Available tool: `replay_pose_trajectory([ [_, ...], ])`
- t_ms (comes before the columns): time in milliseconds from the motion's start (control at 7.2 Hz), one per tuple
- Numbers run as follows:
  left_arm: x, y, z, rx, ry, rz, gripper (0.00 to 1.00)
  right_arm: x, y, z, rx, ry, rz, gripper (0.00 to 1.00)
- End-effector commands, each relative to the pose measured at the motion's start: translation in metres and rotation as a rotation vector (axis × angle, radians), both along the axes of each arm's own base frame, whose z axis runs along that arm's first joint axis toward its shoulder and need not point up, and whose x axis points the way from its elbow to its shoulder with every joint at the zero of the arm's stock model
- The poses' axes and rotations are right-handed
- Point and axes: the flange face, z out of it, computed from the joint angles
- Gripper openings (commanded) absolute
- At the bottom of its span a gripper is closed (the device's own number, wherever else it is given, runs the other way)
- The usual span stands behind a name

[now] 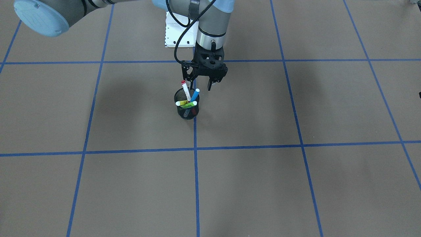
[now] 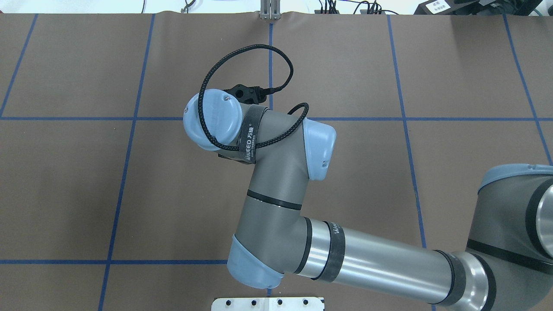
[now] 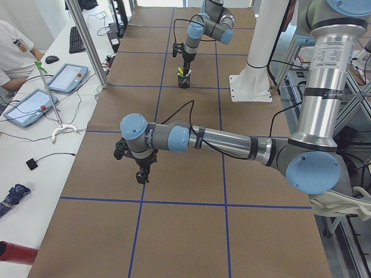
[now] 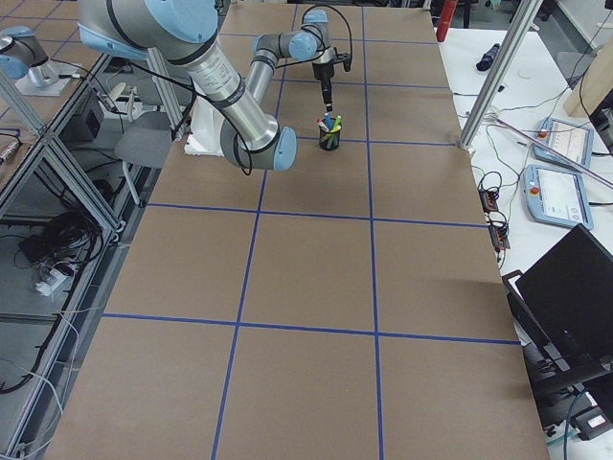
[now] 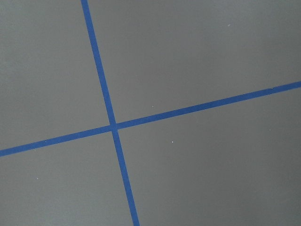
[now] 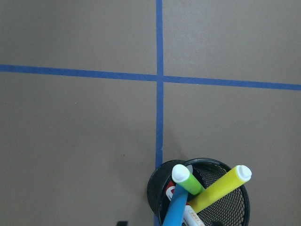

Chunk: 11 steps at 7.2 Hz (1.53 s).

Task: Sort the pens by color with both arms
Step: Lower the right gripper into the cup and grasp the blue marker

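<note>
Step in hand: first pick, approach phase. Nothing is sorted yet. All four pens stand in the black mesh cup (image 1: pixel 186 112). The red-capped white pen (image 1: pixel 185 89) is the most upright and stands highest above the rim. The blue pen (image 1: pixel 195 95) leans out beside it. The yellow pen (image 1: pixel 181 103) and light green pen (image 1: pixel 190 104) lean lower, their ends over the cup's rim.

The right gripper (image 1: pixel 199 83) hangs just above the cup, on its robot-base side. Its fingers point down and are spread apart with nothing between them. One finger is close beside the red cap; no contact is visible. The right arm (image 2: pixel 276 181) reaches out with its wrist vertical over the cup, and in the overhead view the wrist hides the cup. The right wrist camera looks straight down, with the cup at the bottom edge of its view.

The left arm (image 3: pixel 220 142) is stretched high over the table (image 1: pixel 296 184), and the left gripper (image 3: pixel 141 174) is well apart from the cup. It shows only in the side view, so I cannot tell whether it is spread or clenched. Its wrist camera shows only a tape cross (image 5: pixel 113 126).

Next move, as I judge it: centre the fingers over one pen's top, probably the red-capped one since it is the most exposed. Then descend to straddle the barrel, close, and lift straight up. The pens cross inside the cup, so a neighbour may drag or the cup may tip.
</note>
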Motion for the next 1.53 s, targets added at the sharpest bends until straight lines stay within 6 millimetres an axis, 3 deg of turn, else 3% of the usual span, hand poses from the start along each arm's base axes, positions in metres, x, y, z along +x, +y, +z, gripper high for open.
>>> replay_pose_trajectory([
  [0,0.003,0.0,0.0,0.0,0.0,0.006,1.0,-0.015,0.008,0.006,0.039,0.049,-0.001,0.61],
  [278,0.006,0.0,0.0,0.0,0.0,0.01,1.0,-0.015,0.005,0.008,0.084,0.075,-0.025,0.55],
  [833,0.008,0.001,-0.001,-0.009,0.042,0.014,1.0,-0.027,0.007,0.021,0.113,0.126,-0.073,0.51],
  [1389,0.009,0.001,-0.001,-0.01,0.044,0.016,1.0,-0.029,0.01,0.019,0.115,0.123,-0.079,0.43],
])
